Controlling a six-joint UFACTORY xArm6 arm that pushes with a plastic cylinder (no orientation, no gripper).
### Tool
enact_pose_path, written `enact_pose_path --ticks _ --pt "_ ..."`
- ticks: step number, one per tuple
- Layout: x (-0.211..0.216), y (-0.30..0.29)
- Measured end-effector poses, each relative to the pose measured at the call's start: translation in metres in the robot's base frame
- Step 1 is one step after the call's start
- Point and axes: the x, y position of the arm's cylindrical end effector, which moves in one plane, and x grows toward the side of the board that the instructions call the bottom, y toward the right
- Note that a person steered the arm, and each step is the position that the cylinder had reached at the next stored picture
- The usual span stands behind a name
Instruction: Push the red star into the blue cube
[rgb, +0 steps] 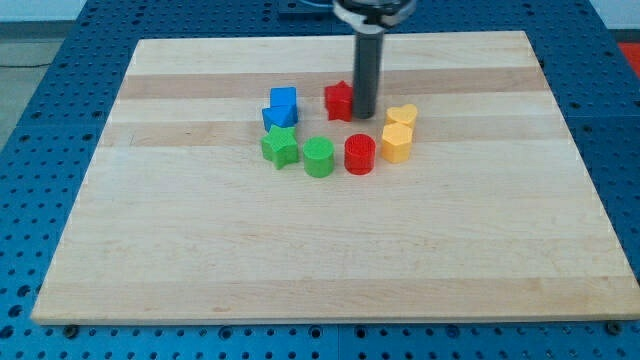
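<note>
The red star (339, 100) sits near the board's upper middle. My tip (364, 115) stands right against the star's right side, touching or nearly touching it. The blue cube (283, 100) is to the star's left, with a small gap of bare wood between them. A second blue block (276, 117) sits just below and against the cube.
A green star (281, 147), a green cylinder (319, 157) and a red cylinder (359, 154) form a row below. Two yellow blocks (401, 116) (396, 144) stand to the right of my tip. The wooden board (320, 250) lies on a blue perforated table.
</note>
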Motion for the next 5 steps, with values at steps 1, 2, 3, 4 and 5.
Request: enact_pose_path --ticks 1,2,3,4,5 --pt "-0.012 -0.001" --pt "-0.038 0.034" --pt "-0.042 0.013" --pt "-0.042 -0.013" --pt "-0.034 -0.029"
